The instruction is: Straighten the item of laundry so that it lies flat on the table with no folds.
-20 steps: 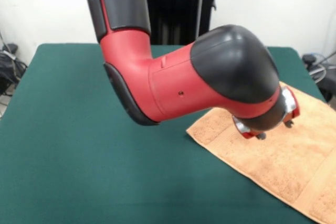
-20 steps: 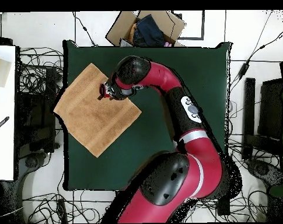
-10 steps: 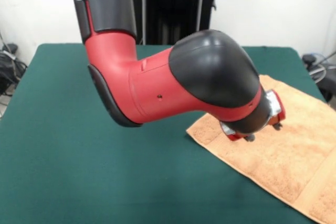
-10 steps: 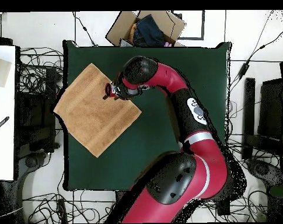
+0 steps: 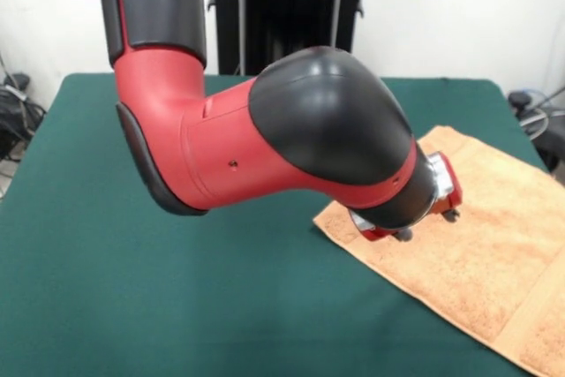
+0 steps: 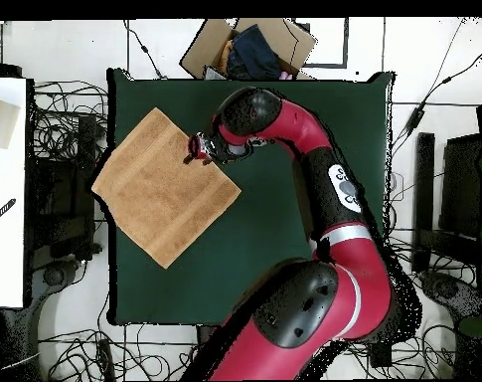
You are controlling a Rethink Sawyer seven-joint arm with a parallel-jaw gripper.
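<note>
Green table [image 6: 304,199] is carrying the towel [image 6: 160,189] flat at one edge | gripper [image 6: 198,149] is hovering over it, open and empty | you're finishing; check for folds.

Rough looped terry towel [image 5: 477,253] on matt felt-like table [image 5: 132,306]; arm [image 5: 291,147] shell glossy plastic.

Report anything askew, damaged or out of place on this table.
The peach towel lies flat with no folds, but turned diamond-wise to the green table, one corner hanging past the table's edge. The pincer is above the towel's edge. No damage shows.
</note>
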